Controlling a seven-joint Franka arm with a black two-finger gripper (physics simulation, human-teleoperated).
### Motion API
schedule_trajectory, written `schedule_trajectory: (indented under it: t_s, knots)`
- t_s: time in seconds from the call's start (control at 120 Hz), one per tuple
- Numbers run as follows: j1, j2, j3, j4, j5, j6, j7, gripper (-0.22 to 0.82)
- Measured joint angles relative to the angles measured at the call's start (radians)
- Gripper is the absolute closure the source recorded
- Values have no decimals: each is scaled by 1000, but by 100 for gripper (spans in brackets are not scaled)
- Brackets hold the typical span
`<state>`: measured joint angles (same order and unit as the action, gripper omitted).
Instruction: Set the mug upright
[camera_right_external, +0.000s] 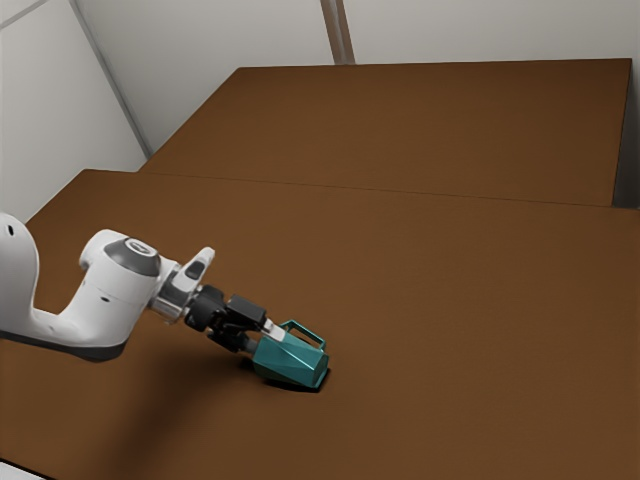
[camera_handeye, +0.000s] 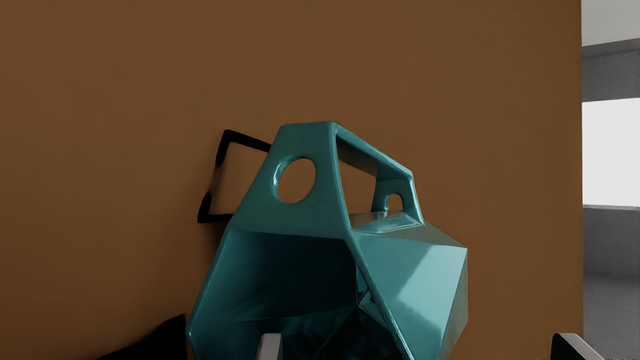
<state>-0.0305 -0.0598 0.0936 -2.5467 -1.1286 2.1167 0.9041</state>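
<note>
Lying tipped at the wide-spread gripper (camera_right_external: 264, 340), the mug (camera_right_external: 293, 363) has one finger at its mouth.

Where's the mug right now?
Exterior view, lower middle: the teal mug lies on its side on the brown table, its mouth toward the open pincer.

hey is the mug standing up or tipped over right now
Tipped over: the mug is on its side, with its open mouth facing the claw rather than upward and its handle sticking up from its side.
</note>
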Motion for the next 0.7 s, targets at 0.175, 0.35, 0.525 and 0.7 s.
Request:
schedule_trajectory:
  t_s: [0.175,0.35,0.525,0.7]
  knots:
    - [-17,6,0,1,-11,7,13,2]
    - [-32,8,0,2,-28,12,23,10]
    - [-32,8,0,2,-34,15,30,30]
    - [-30,6,0,2,-35,16,34,46]
